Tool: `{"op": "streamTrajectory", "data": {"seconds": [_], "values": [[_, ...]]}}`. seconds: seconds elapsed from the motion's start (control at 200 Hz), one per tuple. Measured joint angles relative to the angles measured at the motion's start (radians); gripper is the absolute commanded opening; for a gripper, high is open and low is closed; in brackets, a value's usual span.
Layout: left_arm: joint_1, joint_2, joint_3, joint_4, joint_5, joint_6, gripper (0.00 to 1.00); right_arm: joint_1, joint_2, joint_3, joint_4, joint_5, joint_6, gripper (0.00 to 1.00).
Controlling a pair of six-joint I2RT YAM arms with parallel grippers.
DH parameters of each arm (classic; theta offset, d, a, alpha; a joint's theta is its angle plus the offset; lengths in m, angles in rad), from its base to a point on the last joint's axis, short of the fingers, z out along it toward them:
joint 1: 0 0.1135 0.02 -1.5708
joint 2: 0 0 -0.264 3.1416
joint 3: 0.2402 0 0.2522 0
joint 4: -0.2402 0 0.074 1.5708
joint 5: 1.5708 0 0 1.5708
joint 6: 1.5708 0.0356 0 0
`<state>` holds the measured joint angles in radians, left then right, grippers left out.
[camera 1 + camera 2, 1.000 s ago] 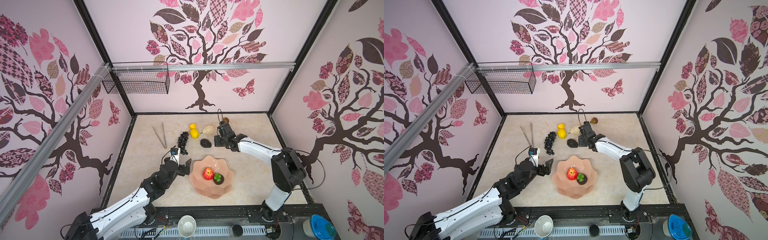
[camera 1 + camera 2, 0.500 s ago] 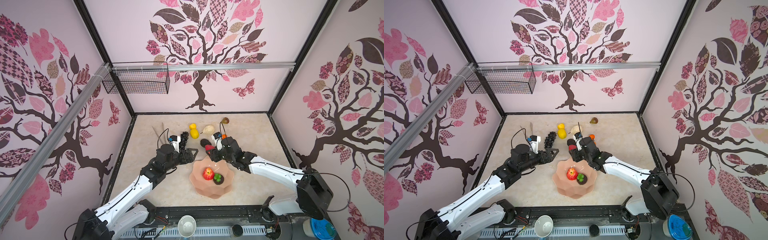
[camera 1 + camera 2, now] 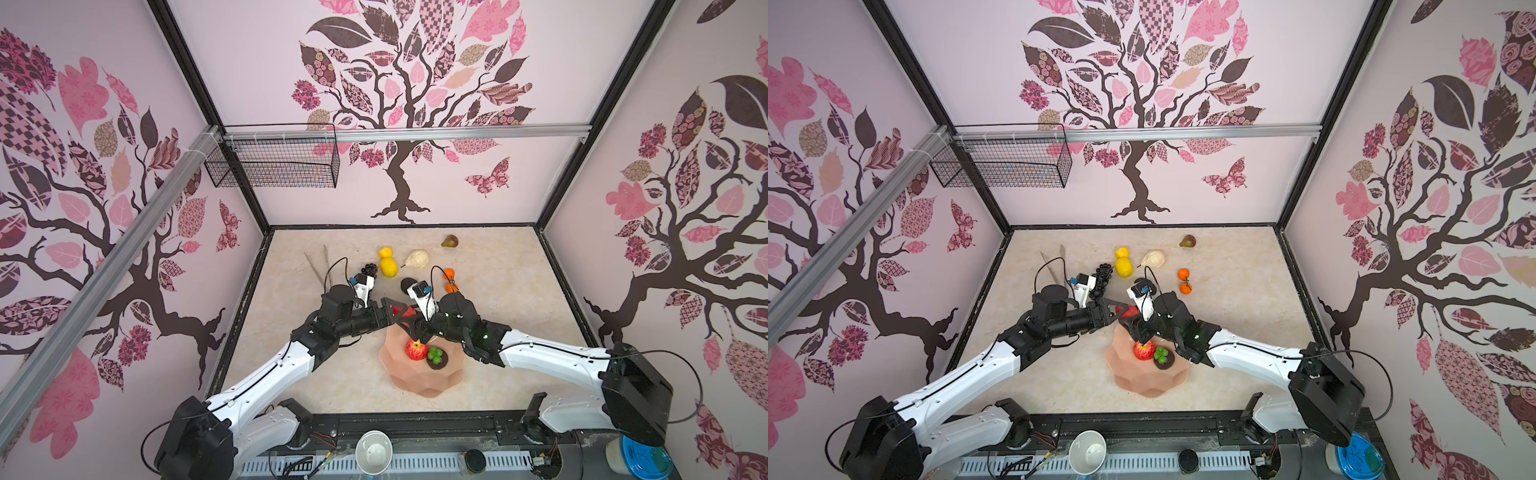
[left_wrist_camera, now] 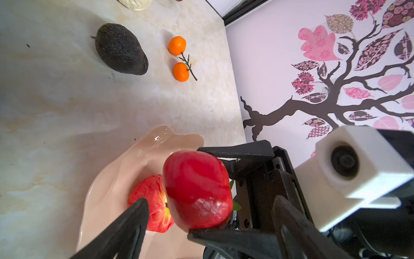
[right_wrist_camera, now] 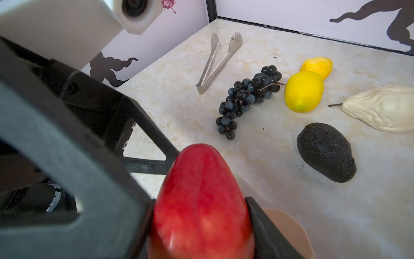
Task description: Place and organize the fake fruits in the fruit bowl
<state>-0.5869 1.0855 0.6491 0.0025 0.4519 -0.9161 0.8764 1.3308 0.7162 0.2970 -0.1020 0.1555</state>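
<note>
Over the far edge of the glossy peach-pink scalloped fruit bowl (image 3: 428, 386), the right gripper (image 3: 409, 322) clamps a smooth red plastic fruit (image 4: 197, 190) between both fingers. The left gripper (image 3: 1111, 312) stands wide, its fingers flanking that fruit; contact cannot be determined. Below the right gripper, inside the bowl, rest a red-and-yellow plastic apple (image 3: 417, 350) and a dark green-capped mangosteen (image 3: 436, 359). Beyond both grippers, on the worktop (image 5: 257, 157), lie a dark avocado (image 5: 326, 152), a black grape bunch (image 5: 246, 98) and a yellow lemon (image 5: 303, 90).

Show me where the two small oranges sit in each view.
Both top views: oranges beyond the bowl, right of centre.
Left wrist: upper middle, beside the avocado.
Right wrist: not in it.
Shared landmark: the pink bowl, seen in all four.
</note>
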Motion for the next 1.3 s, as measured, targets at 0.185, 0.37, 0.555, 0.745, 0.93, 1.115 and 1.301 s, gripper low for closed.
{"op": "streamTrajectory", "data": {"seconds": [0.185,0.37,0.555,0.745,0.93,1.115,1.301], "values": [[0.000,0.027,0.000,0.030,0.032,-0.017,0.78,0.014,-0.010,-0.011,0.050,-0.019,0.000,0.53],[0.000,0.048,0.000,0.050,0.051,-0.034,0.70,0.019,-0.019,-0.021,0.091,-0.026,0.000,0.53],[0.000,0.058,0.000,0.086,0.066,-0.049,0.59,0.019,-0.021,-0.024,0.107,-0.026,0.001,0.53],[0.008,0.071,0.000,0.095,0.069,-0.064,0.46,0.019,-0.021,-0.032,0.119,-0.017,0.002,0.54],[0.009,0.083,0.000,0.100,0.072,-0.072,0.38,0.019,-0.021,-0.037,0.121,-0.009,0.005,0.57],[0.008,0.083,0.000,0.106,0.061,-0.075,0.38,0.019,-0.021,-0.037,0.119,0.005,0.023,0.79],[0.020,0.077,0.000,0.106,0.025,-0.089,0.38,0.020,-0.023,-0.017,0.078,0.051,0.063,0.89]]}}
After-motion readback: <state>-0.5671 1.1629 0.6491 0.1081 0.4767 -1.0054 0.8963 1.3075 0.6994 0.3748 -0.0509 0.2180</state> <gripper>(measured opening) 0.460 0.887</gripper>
